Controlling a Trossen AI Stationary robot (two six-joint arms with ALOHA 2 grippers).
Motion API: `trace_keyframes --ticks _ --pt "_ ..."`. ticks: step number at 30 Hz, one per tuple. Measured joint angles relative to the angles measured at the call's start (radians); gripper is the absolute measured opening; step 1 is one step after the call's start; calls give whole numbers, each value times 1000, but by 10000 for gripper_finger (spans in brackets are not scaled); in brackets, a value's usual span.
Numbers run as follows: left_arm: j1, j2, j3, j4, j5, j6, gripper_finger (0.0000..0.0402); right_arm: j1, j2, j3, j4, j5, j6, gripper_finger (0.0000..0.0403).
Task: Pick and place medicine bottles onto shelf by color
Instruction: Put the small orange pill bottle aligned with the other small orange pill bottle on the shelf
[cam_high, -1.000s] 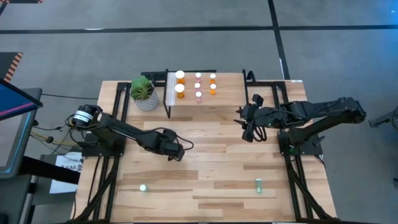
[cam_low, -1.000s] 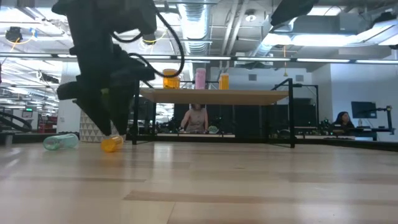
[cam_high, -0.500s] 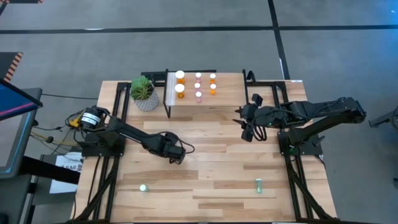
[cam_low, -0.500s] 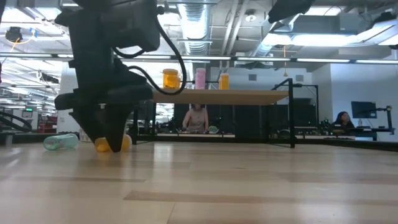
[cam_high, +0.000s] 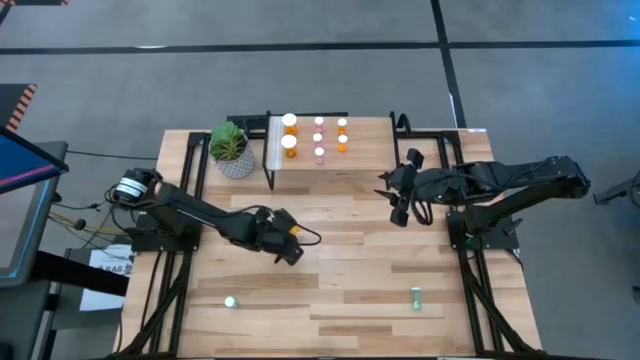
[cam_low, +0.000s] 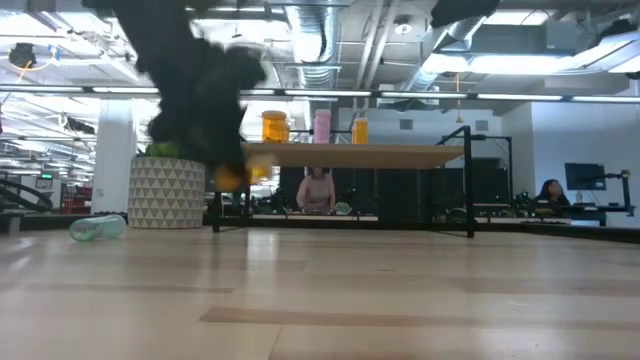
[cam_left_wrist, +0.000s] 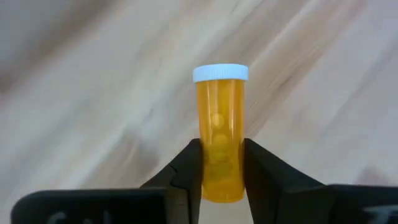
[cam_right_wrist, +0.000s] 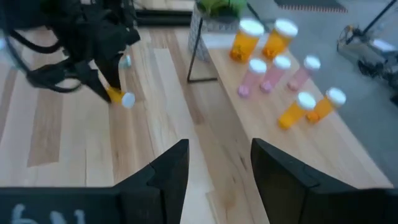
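Orange and small, a white-capped bottle (cam_left_wrist: 221, 134) sits pinched between the two fingers of the left end effector (cam_high: 288, 236), held clear above the wooden bench (cam_high: 350, 260) near its middle, cap pointing away from the wrist. On the shelf (cam_high: 310, 170) at the far edge stand two larger orange bottles (cam_high: 289, 133), three pink ones (cam_high: 319, 138) and two small orange ones (cam_high: 342, 134), just beside a potted plant (cam_high: 230, 148). Two green bottles remain on the bench near its front edge: one on the left (cam_high: 230, 301), another on the right (cam_high: 415, 297). Off to the shelf's right, the right end effector (cam_high: 402, 200) hangs with its fingers spread and nothing between them.
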Motion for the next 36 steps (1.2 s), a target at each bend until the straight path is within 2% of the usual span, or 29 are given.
trace_keyframes --ticks 4,7,11,14,19,21,26,29,36 --pt "-42 -62 0 182 -161 253 86 0 -16 -1 48 -27 -62 193" --pt "-68 -81 0 396 -196 495 99 -7 -33 -10 135 -114 -105 193" --pt "-66 -77 0 706 -23 766 106 -26 -63 -99 338 -320 -162 193" --pt "-54 -69 0 810 55 861 106 -39 -102 -186 471 -394 -175 193" --pt "-19 -70 -2 899 73 938 101 -50 -141 -337 739 -514 -176 193" --pt "3 -70 -19 973 123 959 99 -48 -140 -378 829 -545 -172 193" --pt "66 -70 -115 1255 274 968 98 -47 -113 -424 937 -557 -162 194" --pt "104 -70 -161 1379 331 940 98 -46 -98 -429 969 -574 -145 198" --pt "135 -66 -175 1407 368 935 98 -41 -4 -426 1103 -581 -141 227"
